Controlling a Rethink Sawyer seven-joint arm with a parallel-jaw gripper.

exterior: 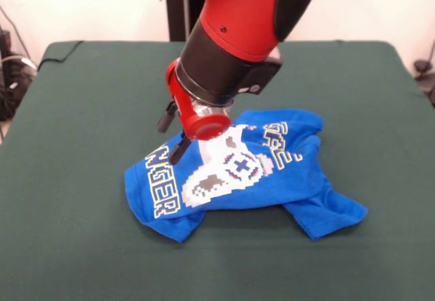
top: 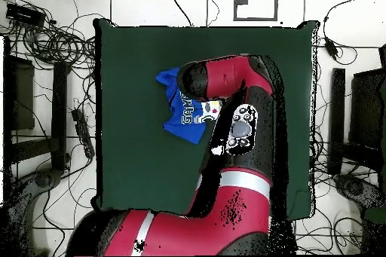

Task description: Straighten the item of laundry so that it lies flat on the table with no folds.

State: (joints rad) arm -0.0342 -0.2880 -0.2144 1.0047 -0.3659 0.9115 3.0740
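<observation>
The bright blue T-shirt [exterior: 272, 172] lies crumpled near the middle of the dark green table [exterior: 75, 111], print side up, with folds at its front corners. My gripper [exterior: 194, 148] is above the shirt's left-centre. Two black fingers show, spread apart above the cloth. The white controller print [exterior: 224, 168] shows beside the gripper, which is open. In the overhead view part of the shirt [top: 183, 112] shows beside the arm [top: 226, 77] on the table [top: 128, 81]; the gripper is hidden under the arm there.
Green cloth surrounds the shirt on all sides. Cables and black stands [top: 56, 111] lie on the floor beyond the table's edges. The pedestal's black post [exterior: 178, 9] stands at the far side.
</observation>
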